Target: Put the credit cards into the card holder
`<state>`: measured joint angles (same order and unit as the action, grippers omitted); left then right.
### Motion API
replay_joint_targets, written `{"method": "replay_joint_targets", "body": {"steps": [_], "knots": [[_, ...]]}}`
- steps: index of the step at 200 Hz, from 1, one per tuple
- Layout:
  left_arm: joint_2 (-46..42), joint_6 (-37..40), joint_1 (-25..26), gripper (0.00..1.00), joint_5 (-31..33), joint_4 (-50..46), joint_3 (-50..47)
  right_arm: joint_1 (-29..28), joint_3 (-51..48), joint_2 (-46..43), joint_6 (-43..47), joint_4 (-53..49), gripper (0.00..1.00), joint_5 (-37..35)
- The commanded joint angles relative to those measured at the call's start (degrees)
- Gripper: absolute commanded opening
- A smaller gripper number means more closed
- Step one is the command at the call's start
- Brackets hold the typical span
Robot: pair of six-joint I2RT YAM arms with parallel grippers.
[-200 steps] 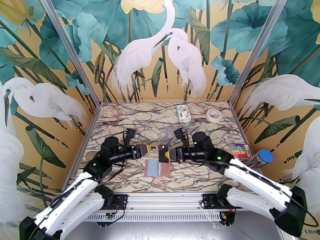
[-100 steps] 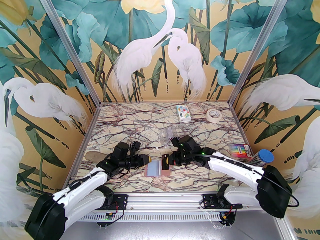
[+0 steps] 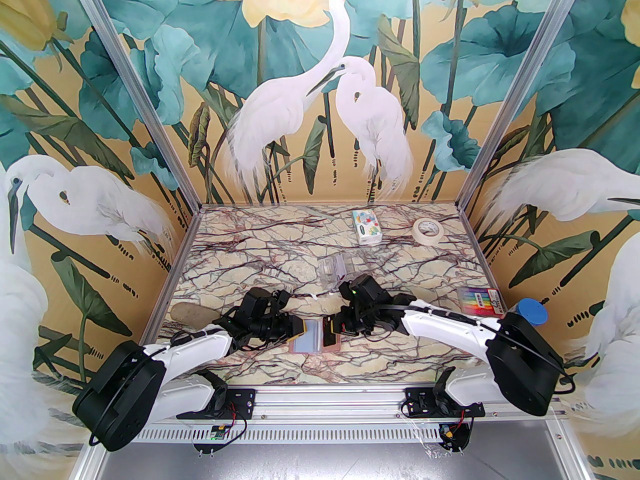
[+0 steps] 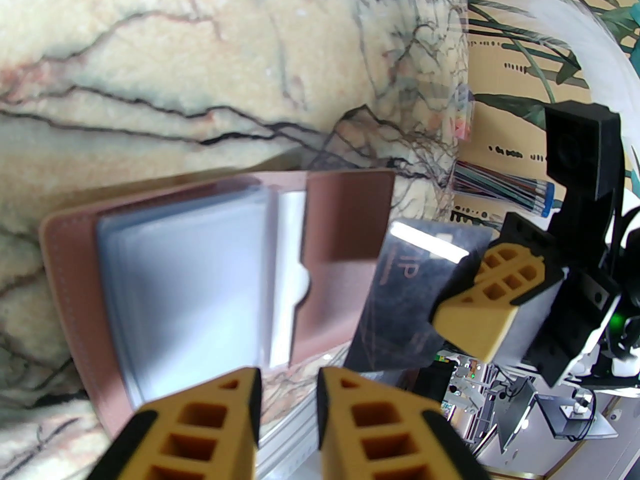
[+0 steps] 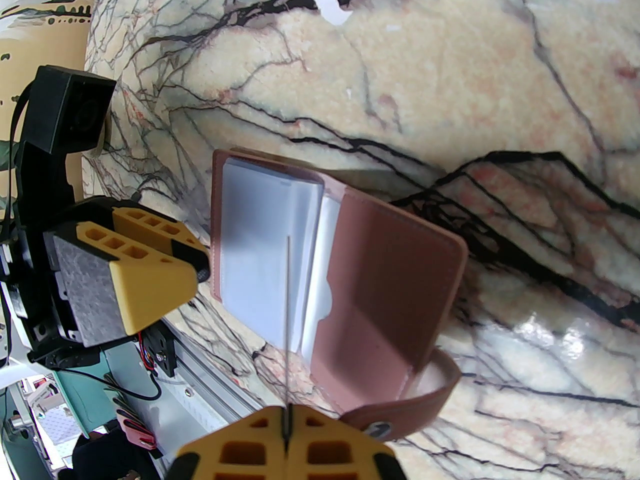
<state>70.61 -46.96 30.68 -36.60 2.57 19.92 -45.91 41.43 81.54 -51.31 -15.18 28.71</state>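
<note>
The card holder lies open near the front middle of the veined, marble-patterned table. Just above it we see the right gripper clamped on a black credit card held on edge. The left gripper sits at the holder's left edge, its jaws a narrow gap apart with nothing between them. Around the table stand walls painted with white egrets and teal lotus leaves, and a tissue pack and tape roll rest at the far side.
</note>
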Motion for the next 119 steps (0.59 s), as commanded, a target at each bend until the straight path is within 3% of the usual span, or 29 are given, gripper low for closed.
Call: {"method": "replay_joint_targets", "body": {"steps": [1,119], "knots": [[0.67,2.11,0.59,0.21,3.79,-2.47,1.95,-0.64,1.54,1.98,-1.84,2.37,0.00,0.51],[2.92,3.46,1.62,0.13,7.60,-5.51,1.99,-1.64,1.97,5.64,-3.22,5.23,0.00,0.96]]}}
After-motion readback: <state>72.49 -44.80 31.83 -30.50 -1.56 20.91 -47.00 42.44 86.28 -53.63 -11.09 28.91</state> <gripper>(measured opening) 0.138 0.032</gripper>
